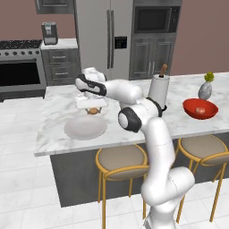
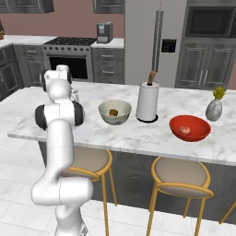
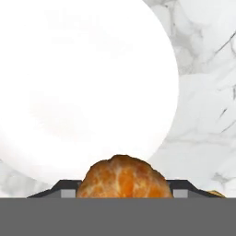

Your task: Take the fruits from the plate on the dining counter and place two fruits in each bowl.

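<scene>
Here a white robot arm with dark joints reaches left over a long white-grey veined marble dining counter (image 1: pixel 58 129). Its two-finger gripper (image 1: pixel 92 110) hangs just above the far edge of a flat round pale grey plate (image 1: pixel 85 128), and its fingers are closed narrowly around a small round orange-brown fruit (image 1: pixel 93 110). In the hand view the same orange-brown fruit (image 3: pixel 121 177) sits between the finger tips, with the bare plate (image 3: pixel 83 87) spread beneath it on the marble (image 3: pixel 207 92).

In the right base view a deep rounded beige-grey bowl (image 2: pixel 115 112) stands on the counter (image 2: pixel 138 133) with two brownish fruits (image 2: pixel 113 112) inside. Just beside it, to the right, is an upright white paper towel roll on a dark base with a wooden post (image 2: pixel 147 101). Farther right, a wide shallow glossy red bowl (image 2: pixel 190 127) holds one reddish fruit (image 2: pixel 184 130). Near the red bowl, toward the back, stands a small grey speckled vase with a yellow-green sprig (image 2: pixel 214 107).

Round cushioned stools with golden metal legs (image 1: pixel 121 162) are tucked under the near side of the counter.
</scene>
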